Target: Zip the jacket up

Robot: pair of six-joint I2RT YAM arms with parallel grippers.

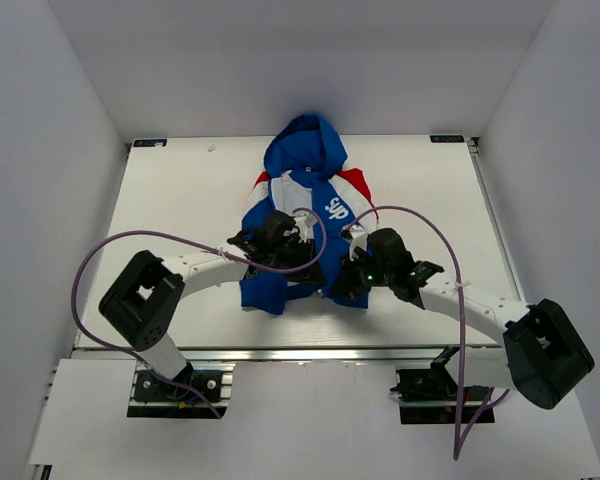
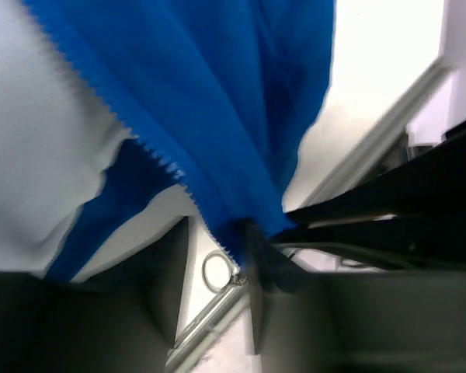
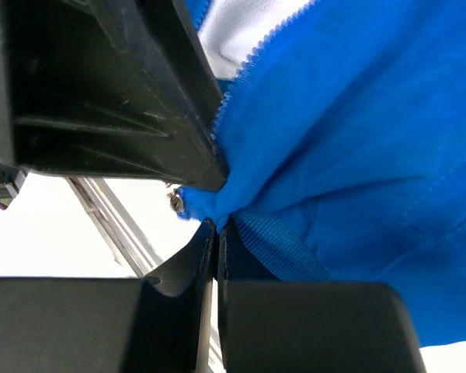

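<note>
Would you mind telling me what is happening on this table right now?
A blue jacket lies on the table, its front not zipped yet. The right tool is pinching the bottom edge beside the zipper teeth. The left tool sits with fingers apart around a zipper edge.

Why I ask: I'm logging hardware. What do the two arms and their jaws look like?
Both the left arm and right arm have white curved links, boxy black joint housings and black wrists. A loose purple cable loops along each. A green light glows on the right wrist. The jaws are black and blocky.
</note>
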